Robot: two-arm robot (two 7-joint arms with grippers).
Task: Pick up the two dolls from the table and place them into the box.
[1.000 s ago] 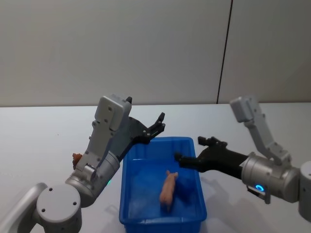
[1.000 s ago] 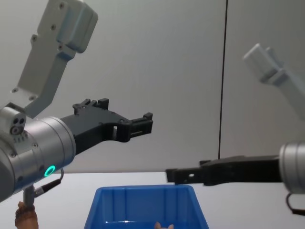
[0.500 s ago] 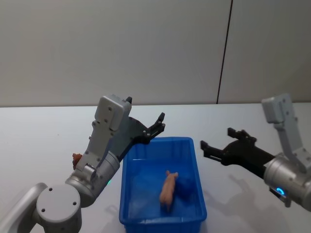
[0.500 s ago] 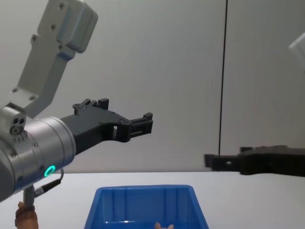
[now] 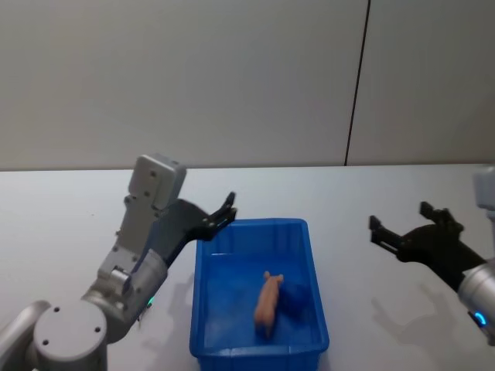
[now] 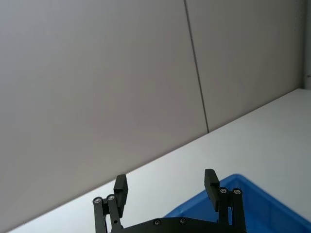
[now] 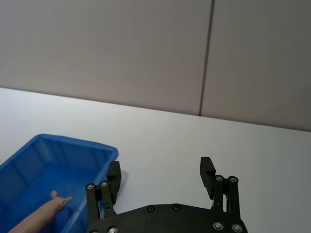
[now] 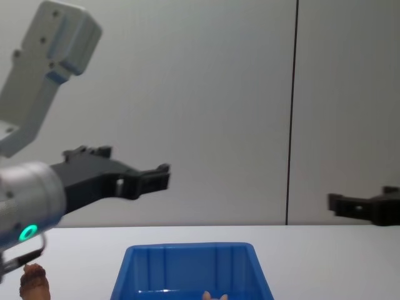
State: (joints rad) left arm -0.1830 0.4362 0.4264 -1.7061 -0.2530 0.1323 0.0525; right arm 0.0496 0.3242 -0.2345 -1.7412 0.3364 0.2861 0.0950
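The blue box (image 5: 308, 255) stands on the white table (image 5: 62, 216) in front of me. The pale pink doll (image 5: 268, 303) lies inside it, and its tip shows in the right wrist view (image 7: 41, 216) and the chest view (image 8: 214, 295). The brown doll (image 8: 32, 281) stands on the table left of the box (image 8: 187, 265), below my left arm. My left gripper (image 5: 224, 212) hovers open and empty above the box's far left corner; the left wrist view shows its spread fingers (image 6: 120, 184). My right gripper (image 5: 400, 218) hangs open and empty, well right of the box.
A plain grey wall with a dark vertical seam (image 5: 356, 85) rises behind the table. Bare white tabletop lies between the box and my right gripper (image 7: 160, 169), and also beyond the box's far rim.
My right gripper has pulled back from over the box to the right, still open. My left arm has shifted left and lower, its gripper drawing back toward the box's left corner.
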